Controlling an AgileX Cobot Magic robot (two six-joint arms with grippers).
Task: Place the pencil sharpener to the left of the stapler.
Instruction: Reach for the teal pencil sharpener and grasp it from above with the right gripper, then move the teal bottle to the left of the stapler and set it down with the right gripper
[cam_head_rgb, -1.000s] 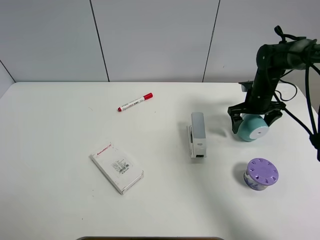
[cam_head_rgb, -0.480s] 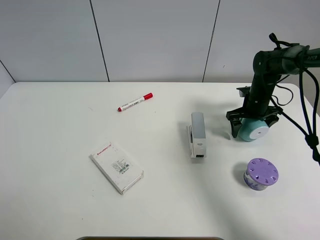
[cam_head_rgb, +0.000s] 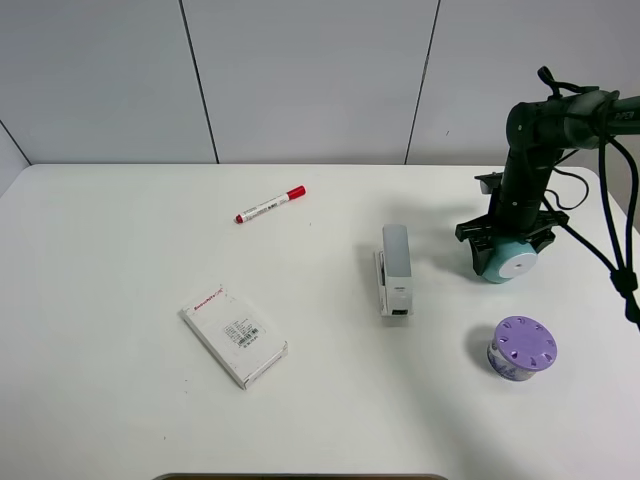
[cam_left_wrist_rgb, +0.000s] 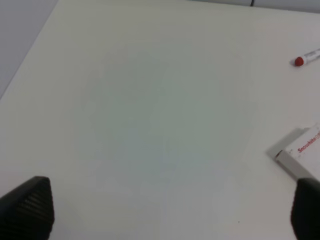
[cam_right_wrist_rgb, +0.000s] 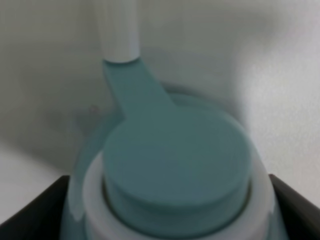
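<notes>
The mint-teal pencil sharpener (cam_head_rgb: 508, 258) sits on the white table, right of the white-and-grey stapler (cam_head_rgb: 395, 268), with a gap between them. My right gripper (cam_head_rgb: 508, 246) comes down over the sharpener with a dark finger pressed on each side. In the right wrist view the sharpener (cam_right_wrist_rgb: 175, 165) fills the frame, its white crank pointing away, and both fingers (cam_right_wrist_rgb: 35, 212) touch its flanks. My left gripper (cam_left_wrist_rgb: 165, 210) stands open over bare table and is not seen in the exterior high view.
A purple-lidded round container (cam_head_rgb: 523, 348) stands just in front of the sharpener. A red-capped marker (cam_head_rgb: 270, 205) lies at the back left of the stapler, and a white box with red print (cam_head_rgb: 234, 335) lies front left. The table's right edge is near the right arm.
The right gripper's fingers have drawn in from a wide spread to both sides of the sharpener. The sharpener has stayed in place.
</notes>
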